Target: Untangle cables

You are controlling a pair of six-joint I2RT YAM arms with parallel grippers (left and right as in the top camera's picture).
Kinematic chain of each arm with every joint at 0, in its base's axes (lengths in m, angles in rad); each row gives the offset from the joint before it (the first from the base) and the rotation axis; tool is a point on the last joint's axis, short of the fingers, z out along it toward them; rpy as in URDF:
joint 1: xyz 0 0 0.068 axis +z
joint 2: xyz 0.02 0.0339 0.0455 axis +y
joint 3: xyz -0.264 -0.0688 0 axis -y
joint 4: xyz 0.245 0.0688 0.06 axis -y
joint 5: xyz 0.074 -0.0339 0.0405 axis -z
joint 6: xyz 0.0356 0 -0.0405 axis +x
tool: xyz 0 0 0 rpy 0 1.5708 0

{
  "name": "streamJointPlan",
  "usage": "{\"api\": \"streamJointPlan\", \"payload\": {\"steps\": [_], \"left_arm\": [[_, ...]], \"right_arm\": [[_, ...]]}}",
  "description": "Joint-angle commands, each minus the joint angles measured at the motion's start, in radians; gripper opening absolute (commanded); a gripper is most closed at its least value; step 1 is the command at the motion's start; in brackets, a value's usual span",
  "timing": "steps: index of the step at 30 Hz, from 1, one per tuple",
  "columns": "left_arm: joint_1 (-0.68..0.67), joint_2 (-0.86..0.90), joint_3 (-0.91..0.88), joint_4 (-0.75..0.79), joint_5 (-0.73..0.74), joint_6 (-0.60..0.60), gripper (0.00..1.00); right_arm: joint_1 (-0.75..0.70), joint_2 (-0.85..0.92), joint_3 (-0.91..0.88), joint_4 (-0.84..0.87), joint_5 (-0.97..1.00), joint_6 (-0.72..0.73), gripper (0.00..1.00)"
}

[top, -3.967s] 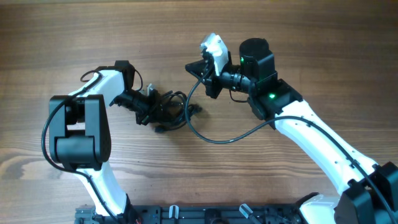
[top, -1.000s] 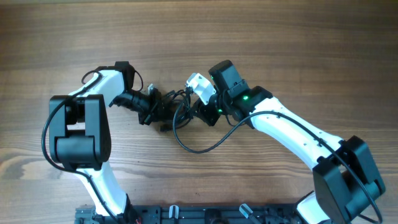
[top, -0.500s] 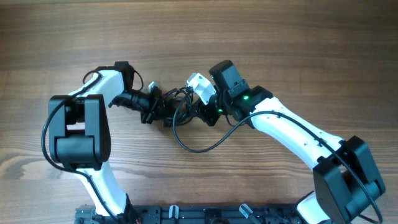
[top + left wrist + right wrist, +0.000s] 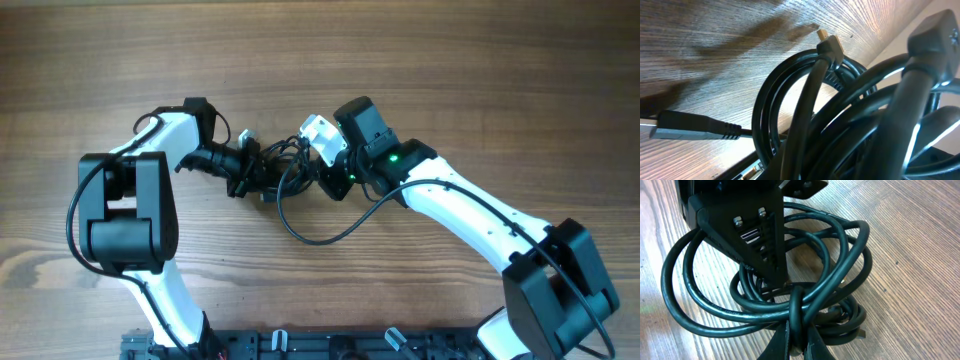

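Observation:
The cables (image 4: 277,170) are a knot of black cords on the wood between my two grippers. My left gripper (image 4: 248,172) is at the knot's left side and shut on it. In the left wrist view the coils (image 4: 850,110) hide its jaws, and a small gold-tipped plug (image 4: 827,42) sticks up. My right gripper (image 4: 318,180) is at the knot's right side. In the right wrist view that right gripper (image 4: 799,330) is shut on one upright strand (image 4: 799,305) that crosses the coils. The left gripper's black body (image 4: 752,225) stands just behind.
A long black loop (image 4: 320,238) runs from the knot across the wooden table (image 4: 450,60) toward the right arm (image 4: 470,215). A flat plug on a cord (image 4: 685,131) lies on the wood. A black rail (image 4: 300,345) lines the front edge.
My right gripper has closed onto a strand of the knot. The left gripper has shifted the knot slightly up and to the right. The right arm has come down to the knot.

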State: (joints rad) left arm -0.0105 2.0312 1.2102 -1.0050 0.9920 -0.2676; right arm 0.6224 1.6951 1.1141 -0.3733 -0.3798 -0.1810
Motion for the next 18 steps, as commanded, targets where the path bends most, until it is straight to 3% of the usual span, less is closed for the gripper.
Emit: {"api": "streamJointPlan", "payload": {"steps": [1,8,18], "left_arm": [[-0.005,-0.006,-0.003,-0.004,-0.042,0.028,0.04],[-0.005,-0.006,-0.003,0.003,-0.13,0.024,0.04],[-0.005,-0.006,-0.003,0.007,-0.131,0.024,0.04]], "right_arm": [[-0.005,-0.074,0.029,0.014,0.066,-0.002,0.04],[-0.006,-0.223,0.032,0.014,0.066,-0.015,0.04],[-0.006,-0.342,0.032,0.061,0.091,-0.093,0.04]]}}
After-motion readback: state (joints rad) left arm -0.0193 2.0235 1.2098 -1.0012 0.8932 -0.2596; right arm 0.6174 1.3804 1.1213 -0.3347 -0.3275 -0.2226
